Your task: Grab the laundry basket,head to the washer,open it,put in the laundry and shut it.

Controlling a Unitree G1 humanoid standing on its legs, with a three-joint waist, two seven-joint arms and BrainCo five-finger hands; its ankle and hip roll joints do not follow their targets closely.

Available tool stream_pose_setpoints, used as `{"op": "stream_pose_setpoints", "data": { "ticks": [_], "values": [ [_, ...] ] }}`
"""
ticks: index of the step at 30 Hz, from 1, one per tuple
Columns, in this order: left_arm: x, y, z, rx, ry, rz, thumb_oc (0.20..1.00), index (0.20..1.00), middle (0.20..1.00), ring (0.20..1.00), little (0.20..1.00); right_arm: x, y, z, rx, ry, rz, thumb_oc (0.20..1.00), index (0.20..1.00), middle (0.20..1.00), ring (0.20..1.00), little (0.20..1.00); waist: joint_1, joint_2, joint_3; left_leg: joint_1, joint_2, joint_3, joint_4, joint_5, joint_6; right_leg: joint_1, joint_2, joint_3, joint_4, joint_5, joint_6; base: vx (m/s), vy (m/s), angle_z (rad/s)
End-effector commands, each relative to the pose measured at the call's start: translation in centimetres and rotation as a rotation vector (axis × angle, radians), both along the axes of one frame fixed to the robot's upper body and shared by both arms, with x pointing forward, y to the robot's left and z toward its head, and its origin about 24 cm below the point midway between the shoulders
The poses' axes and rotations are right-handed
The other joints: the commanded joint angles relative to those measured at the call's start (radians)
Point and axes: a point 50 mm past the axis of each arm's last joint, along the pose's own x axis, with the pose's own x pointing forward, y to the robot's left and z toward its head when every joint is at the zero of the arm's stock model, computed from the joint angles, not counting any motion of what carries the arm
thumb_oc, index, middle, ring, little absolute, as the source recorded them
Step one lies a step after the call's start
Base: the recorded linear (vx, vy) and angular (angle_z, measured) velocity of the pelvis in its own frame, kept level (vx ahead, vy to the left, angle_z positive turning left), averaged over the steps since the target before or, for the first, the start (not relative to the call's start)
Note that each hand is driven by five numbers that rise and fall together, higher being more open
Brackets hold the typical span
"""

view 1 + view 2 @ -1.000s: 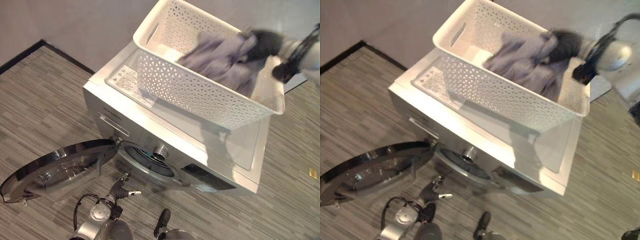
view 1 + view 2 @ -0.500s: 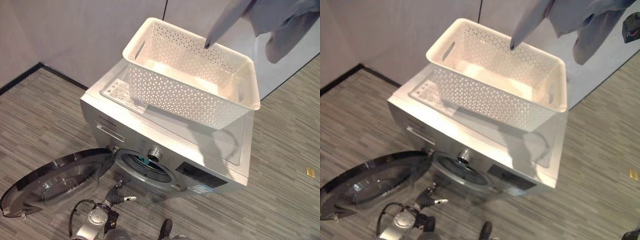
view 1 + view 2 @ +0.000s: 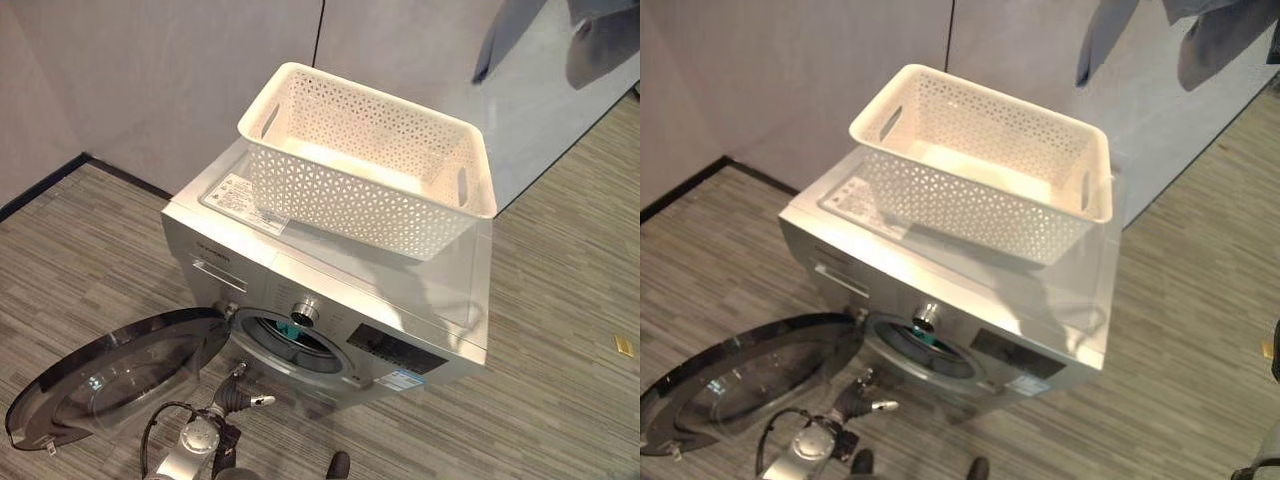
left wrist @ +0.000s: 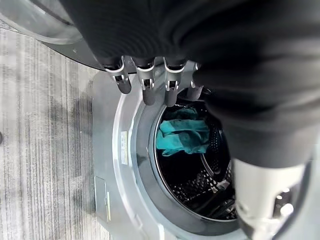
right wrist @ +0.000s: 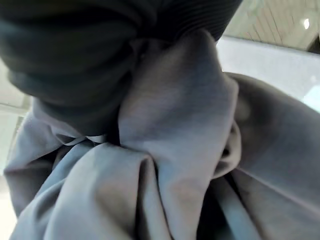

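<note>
Loading step in hand. Laundry basket point(image 3: 365, 160) sits on top of the washer point(image 3: 330, 290), looks bare inside. Washer door point(image 3: 115, 370) swung wide to the robot's left, drum open. Grey garment point(image 3: 1200, 35) hangs high above and right of the basket, well clear of it; only its lower folds show in the eye views. Right wrist view gives what those lack: the right hand point(image 5: 90, 60) with cloth bunched tight against the dark cover, so by my reading clamped on the garment, though the fingers themselves are hidden in the folds. Left wrist view looks straight into the drum point(image 4: 192, 165): a teal cloth point(image 4: 182, 135) already lies inside, seen from the head only as a speck. Left hand point(image 4: 145, 82) hovers by the door opening, fingers apart, holding nothing. Next move likely calls for lowering the garment to the drum mouth and pushing it fully past the rim before closing.
</note>
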Motion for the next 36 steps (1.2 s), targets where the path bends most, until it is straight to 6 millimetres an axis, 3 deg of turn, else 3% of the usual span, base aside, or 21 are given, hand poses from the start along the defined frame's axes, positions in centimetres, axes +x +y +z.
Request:
{"op": "stream_pose_setpoints", "data": {
  "ticks": [1,5,15,16,17,18,19,20,21,22,23,24,25,26,27,29,30,33,34,35,36],
  "values": [
    [2.7,-0.6,2.1,0.021,-0.131,-0.049,1.000,1.000,1.000,1.000,1.000,-3.1,-0.3,3.3,-0.010,-0.207,-0.080,0.200,0.200,0.200,0.200,0.200,-0.003,-0.007,0.004,0.023,0.001,-0.039,0.001,-0.077,0.061,0.067,0.006,-0.001,0.007,-0.080,0.033,0.00,0.008,-0.04],
    [3.3,-1.3,2.8,0.007,-0.172,-0.059,1.000,1.000,1.000,1.000,1.000,-4.0,-1.5,1.6,0.022,-0.244,-0.132,0.200,0.200,0.200,0.200,0.200,-0.024,0.012,0.003,0.033,-0.003,-0.030,0.002,-0.084,0.067,0.069,0.004,0.011,0.004,-0.076,0.035,0.00,0.013,-0.12],
    [3.0,-1.8,2.5,0.004,-0.170,-0.050,1.000,1.000,1.000,1.000,1.000,-6.5,-5.3,-5.0,0.042,-0.193,-0.387,0.200,0.200,0.200,0.200,0.200,-0.074,0.058,0.001,0.067,-0.015,0.006,0.009,-0.105,0.081,0.065,-0.005,0.059,0.004,-0.069,0.041,0.01,0.018,-0.14],
    [3.0,-2.0,2.5,-0.003,-0.170,-0.046,1.000,1.000,1.000,1.000,1.000,-6.5,-5.9,-7.9,0.044,-0.111,-0.428,0.200,0.200,0.200,0.200,0.200,-0.085,0.068,0.003,0.071,-0.018,0.016,0.011,-0.107,0.083,0.062,-0.009,0.070,0.004,-0.067,0.043,0.01,0.013,-0.19],
    [2.9,-1.9,2.4,0.001,-0.167,-0.050,1.000,1.000,1.000,1.000,1.000,-6.7,-6.0,-8.2,0.045,-0.107,-0.433,0.200,0.200,0.200,0.200,0.200,-0.081,0.065,0.001,0.072,-0.018,0.016,0.011,-0.107,0.083,0.062,-0.008,0.071,0.004,-0.067,0.043,0.00,0.013,-0.25],
    [2.9,-2.1,2.4,-0.003,-0.167,-0.049,1.000,1.000,1.000,1.000,1.000,-6.8,-6.4,-11.0,0.083,-0.038,-0.446,0.200,0.200,0.200,0.200,0.200,-0.090,0.076,0.004,0.075,-0.020,0.024,0.012,-0.109,0.086,0.059,-0.011,0.081,0.004,-0.065,0.042,0.00,0.006,-0.20],
    [2.9,-2.0,2.4,0.001,-0.165,-0.052,1.000,1.000,1.000,1.000,1.000,-6.9,-6.4,-11.2,0.085,-0.035,-0.448,0.200,0.200,0.200,0.200,0.200,-0.087,0.073,0.003,0.075,-0.020,0.025,0.012,-0.110,0.086,0.059,-0.011,0.082,0.005,-0.065,0.042,0.00,0.004,-0.26],
    [2.8,-1.8,2.3,0.002,-0.163,-0.040,1.000,1.000,1.000,1.000,1.000,-6.8,-6.3,-14.7,0.125,0.066,-0.448,0.200,0.200,0.200,0.200,0.200,-0.096,0.082,0.008,0.079,-0.020,0.035,0.014,-0.112,0.089,0.054,-0.012,0.093,0.005,-0.063,0.043,0.01,-0.001,-0.22],
    [2.9,-1.8,2.5,-0.001,-0.168,-0.033,1.000,1.000,1.000,1.000,1.000,-6.9,-6.3,-16.2,0.134,0.116,-0.450,0.200,0.200,0.200,0.200,0.200,-0.102,0.090,0.013,0.079,-0.021,0.040,0.015,-0.112,0.090,0.051,-0.013,0.096,0.006,-0.062,0.044,0.01,-0.001,-0.26],
    [2.8,-1.7,2.4,0.002,-0.166,-0.035,1.000,1.000,1.000,1.000,1.000,-7.0,-6.2,-16.4,0.135,0.119,-0.450,0.200,0.200,0.200,0.200,0.200,-0.100,0.087,0.011,0.080,-0.021,0.042,0.015,-0.113,0.090,0.051,-0.013,0.097,0.006,-0.062,0.044,0.01,-0.003,-0.17],
    [2.8,-1.6,2.5,-0.001,-0.169,-0.026,1.000,1.000,1.000,1.000,1.000,-7.0,-6.2,-18.2,0.159,0.176,-0.446,0.200,0.200,0.200,0.200,0.200,-0.105,0.094,0.014,0.081,-0.021,0.046,0.016,-0.113,0.091,0.048,-0.014,0.102,0.006,-0.061,0.044,0.02,-0.009,-0.16],
    [2.7,-1.5,2.4,-0.006,-0.164,-0.012,1.000,1.000,1.000,1.000,1.000,-6.9,-5.4,-21.6,0.232,0.276,-0.399,0.200,0.200,0.200,0.200,0.200,-0.113,0.102,0.021,0.083,-0.021,0.056,0.017,-0.112,0.091,0.043,-0.015,0.110,0.007,-0.059,0.043,0.02,-0.010,-0.13],
    [2.6,-1.4,2.4,-0.003,-0.162,-0.012,1.000,1.000,1.000,1.000,1.000,-7.0,-5.4,-21.7,0.234,0.279,-0.397,0.200,0.200,0.200,0.200,0.200,-0.113,0.099,0.019,0.084,-0.020,0.058,0.018,-0.113,0.091,0.043,-0.014,0.111,0.007,-0.059,0.043,0.01,-0.009,-0.33],
    [2.6,-1.5,2.5,-0.022,-0.170,0.005,1.000,1.000,1.000,1.000,1.000,-6.7,-4.0,-25.2,0.292,0.396,-0.331,0.200,0.200,0.200,0.200,0.200,-0.122,0.109,0.034,0.080,-0.022,0.066,0.020,-0.111,0.092,0.032,-0.017,0.121,0.007,-0.056,0.043,0.00,-0.002,-0.31],
    [2.5,-1.4,2.4,-0.020,-0.168,0.007,1.000,1.000,1.000,1.000,1.000,-6.8,-3.9,-25.3,0.293,0.399,-0.329,0.200,0.200,0.200,0.200,0.200,-0.123,0.107,0.032,0.080,-0.022,0.067,0.021,-0.111,0.092,0.032,-0.017,0.122,0.007,-0.056,0.043,-0.01,-0.002,-0.28],
    [2.3,-1.4,2.5,-0.054,-0.172,0.031,1.000,1.000,1.000,1.000,1.000,-7.1,-2.4,-28.2,0.345,0.506,-0.249,0.200,0.200,0.200,0.200,0.200,-0.133,0.115,0.048,0.072,-0.025,0.078,0.027,-0.111,0.092,0.019,-0.020,0.129,0.008,-0.050,0.042,-0.02,0.002,-0.16],
    [2.0,-1.7,2.5,-0.105,-0.169,0.047,1.000,1.000,1.000,1.000,1.000,-7.0,-0.5,-30.8,0.389,0.612,-0.153,0.200,0.200,0.200,0.200,0.200,-0.137,0.125,0.061,0.067,-0.027,0.088,0.028,-0.108,0.092,0.010,-0.024,0.131,0.005,-0.045,0.042,-0.02,0.009,-0.18],
    [1.7,-1.9,2.3,-0.123,-0.161,0.041,1.000,1.000,1.000,1.000,1.000,-6.5,1.3,-32.6,0.420,0.688,-0.061,0.200,0.200,0.200,0.200,0.200,-0.144,0.131,0.073,0.060,-0.029,0.098,0.027,-0.104,0.091,-0.006,-0.025,0.140,0.004,-0.039,0.043,-0.03,0.016,-0.16],
    [1.6,-2.5,2.2,-0.132,-0.152,0.012,1.000,1.000,1.000,1.000,1.000,-5.7,3.3,-33.8,0.432,0.751,0.037,0.200,0.200,0.200,0.200,0.200,-0.148,0.138,0.088,0.053,-0.030,0.110,0.026,-0.099,0.090,-0.021,-0.028,0.147,0.003,-0.032,0.045,-0.03,0.020,-0.22],
    [1.6,-2.5,2.2,-0.131,-0.153,0.014,1.000,1.000,1.000,1.000,1.000,-5.6,3.3,-33.8,0.433,0.751,0.039,0.200,0.200,0.200,0.200,0.200,-0.147,0.138,0.088,0.053,-0.030,0.111,0.026,-0.099,0.090,-0.022,-0.028,0.149,0.003,-0.031,0.045,-0.05,0.022,-0.23],
    [1.8,-2.8,2.3,-0.136,-0.159,0.007,1.000,1.000,1.000,1.000,1.000,-5.1,5.2,-34.9,0.450,0.806,0.133,0.200,0.200,0.200,0.200,0.200,-0.147,0.139,0.101,0.045,-0.028,0.123,0.025,-0.094,0.089,-0.037,-0.028,0.155,0.003,-0.026,0.044,-0.04,0.001,-0.15]
  ]
}}
